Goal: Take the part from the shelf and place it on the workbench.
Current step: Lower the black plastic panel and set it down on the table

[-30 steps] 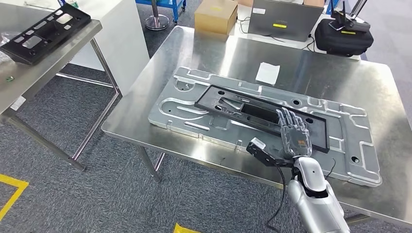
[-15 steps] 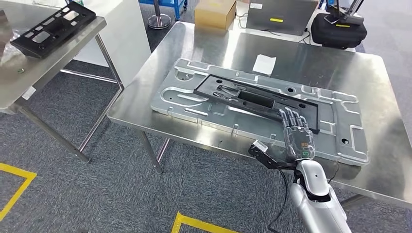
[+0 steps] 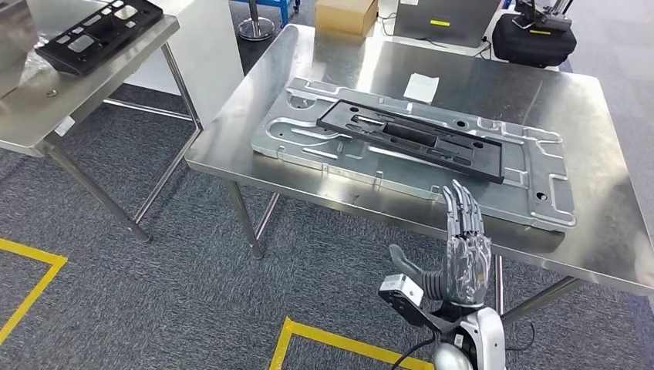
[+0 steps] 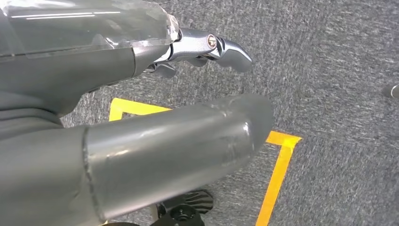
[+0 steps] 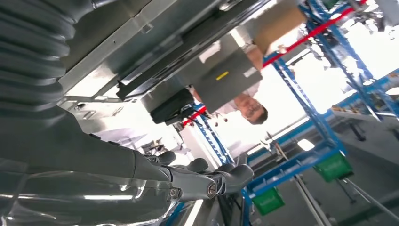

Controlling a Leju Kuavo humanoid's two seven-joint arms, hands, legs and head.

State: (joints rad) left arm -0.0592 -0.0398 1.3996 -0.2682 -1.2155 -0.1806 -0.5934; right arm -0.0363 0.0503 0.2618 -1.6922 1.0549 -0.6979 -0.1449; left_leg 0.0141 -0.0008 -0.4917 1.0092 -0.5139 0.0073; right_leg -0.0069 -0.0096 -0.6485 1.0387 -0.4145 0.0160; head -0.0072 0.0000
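Step in hand: placement is judged done. The black part [image 3: 411, 139] lies flat on the grey metal plate [image 3: 540, 202] on the steel surface [image 3: 609, 254], long axis running from 10 to 4 o'clock.

Right hand [image 3: 464, 247]: raised at the near edge of the surface, at 6 o'clock of the part and apart from it. The fingers [image 3: 463, 206] are straight, close together and hold nothing.

Left hand [image 4: 141, 108]: hangs over grey carpet and yellow floor tape [image 4: 277, 174]. The fingers [image 4: 221, 47] hold nothing; how widely they are spread cannot be told.

Next move, as judged: nothing is left but pulling the arm clear without brushing the plate edge.

Materials and shapes:
- Part: matt black, long, thin rectangular frame with cut-out slots; likely rigid plastic.
- Plate: pale stamped metal with raised ribs and holes.
- Surface: brushed stainless steel, reflective, on slim legs.
- 2nd black part [image 3: 100, 35]: on the neighbouring steel table [image 3: 46, 123] at 10 o'clock.
- White paper slip [image 3: 421, 87]: beyond the plate at 12 o'clock.
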